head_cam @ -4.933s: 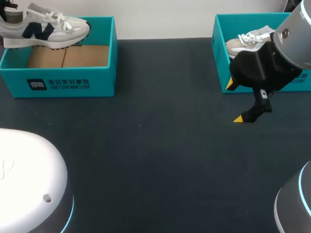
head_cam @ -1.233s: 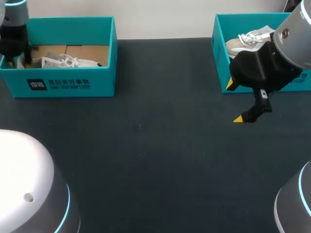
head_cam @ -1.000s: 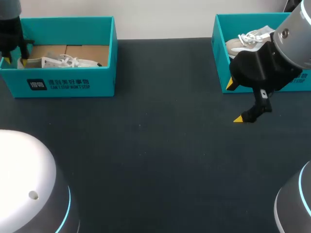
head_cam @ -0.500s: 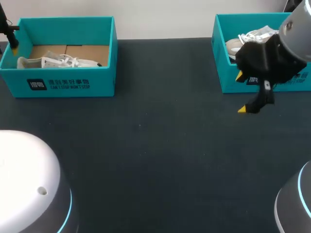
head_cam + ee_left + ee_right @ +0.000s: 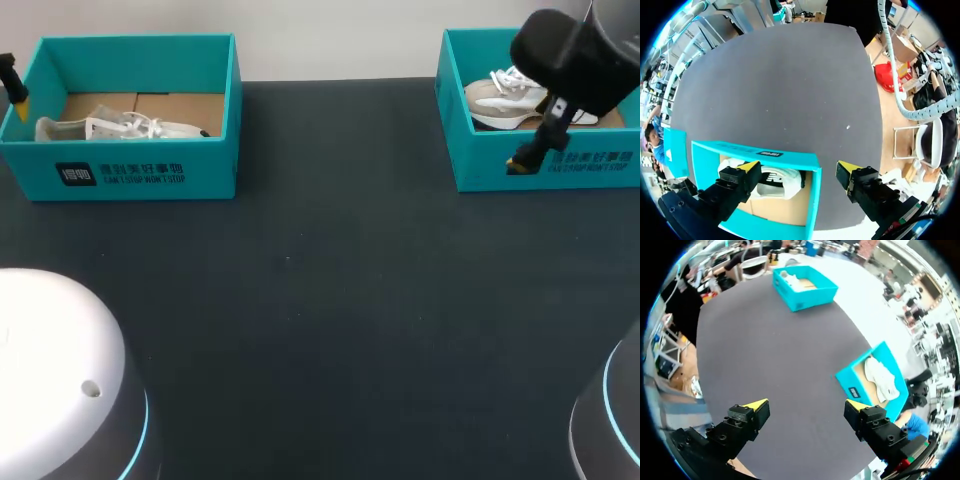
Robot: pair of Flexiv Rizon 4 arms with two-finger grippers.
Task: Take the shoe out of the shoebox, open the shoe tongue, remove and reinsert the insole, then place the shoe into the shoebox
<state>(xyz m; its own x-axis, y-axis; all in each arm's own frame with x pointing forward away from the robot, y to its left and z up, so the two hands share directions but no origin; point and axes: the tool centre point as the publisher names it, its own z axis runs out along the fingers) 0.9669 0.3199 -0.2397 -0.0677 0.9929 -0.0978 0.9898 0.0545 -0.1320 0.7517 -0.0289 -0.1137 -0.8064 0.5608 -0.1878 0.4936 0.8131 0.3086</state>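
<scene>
A white shoe with a dark side logo (image 5: 120, 128) lies on its side inside the left teal shoebox (image 5: 130, 175). My left gripper (image 5: 797, 167) hangs open above that box's end, holding nothing. The white shoe (image 5: 775, 182) shows below it, one finger over the box and the other past its wall. In the head view only one yellow fingertip (image 5: 19, 100) shows at the left edge. My right gripper (image 5: 806, 405) is open and empty, raised in front of the right shoebox (image 5: 545, 165), which holds a second white and beige shoe (image 5: 505, 98).
Both boxes stand along the table's far edge, one at each side. Between them and toward the front lies the dark tabletop (image 5: 320, 300). The rounded white bases of my arms fill the near corners.
The left gripper set the shoe in the left box, opened, and drew up and away to the left. The right gripper rose a little toward the right box.
</scene>
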